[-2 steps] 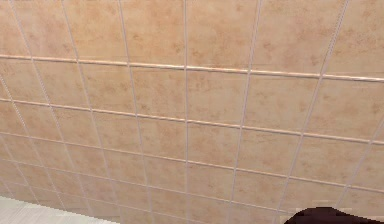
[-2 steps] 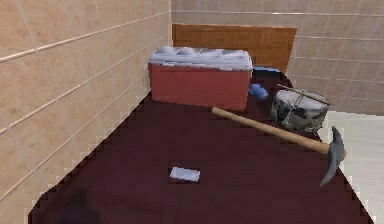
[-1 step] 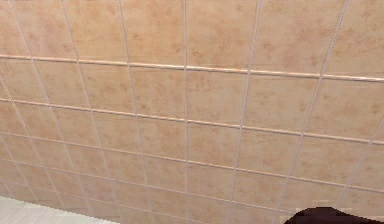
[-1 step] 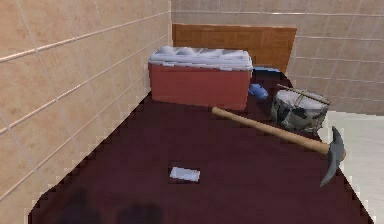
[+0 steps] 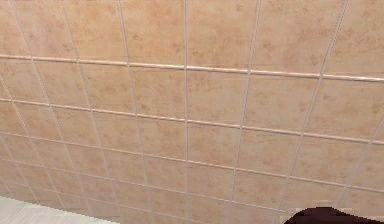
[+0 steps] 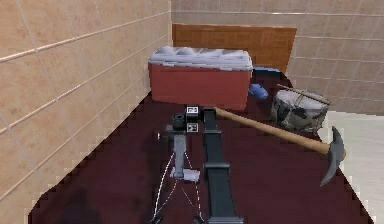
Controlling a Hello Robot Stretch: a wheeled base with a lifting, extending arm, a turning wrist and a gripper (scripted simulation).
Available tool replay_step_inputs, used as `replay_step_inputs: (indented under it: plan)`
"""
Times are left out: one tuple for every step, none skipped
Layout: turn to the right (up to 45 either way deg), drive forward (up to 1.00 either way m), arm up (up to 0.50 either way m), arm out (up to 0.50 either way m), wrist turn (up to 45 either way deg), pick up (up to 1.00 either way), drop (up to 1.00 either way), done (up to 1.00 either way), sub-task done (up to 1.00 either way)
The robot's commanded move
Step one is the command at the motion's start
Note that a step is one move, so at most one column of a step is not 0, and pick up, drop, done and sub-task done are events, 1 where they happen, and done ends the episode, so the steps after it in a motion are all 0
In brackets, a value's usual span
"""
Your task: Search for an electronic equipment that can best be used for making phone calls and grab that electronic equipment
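In the arm side view my arm rises as a dark bar over a dark maroon surface. At its far end are two white marker squares, with my gripper just left of them. The gripper's far end blends into the dark surface, so I cannot tell whether it holds anything. A red box with a pale blue-white lid stands just beyond the gripper, against the tiled wall.
A long wooden-handled tool with a dark head lies right of the arm. A grey bucket-like container and a small blue thing sit beyond it. A wooden panel backs the box. The forward view faces a tan tiled wall close up.
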Motion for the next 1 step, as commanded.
replay_step_inputs:
  plan:
    - [0.0,0.0,0.0,0.0,45.0,0.0,0.0,0.0,0.0]
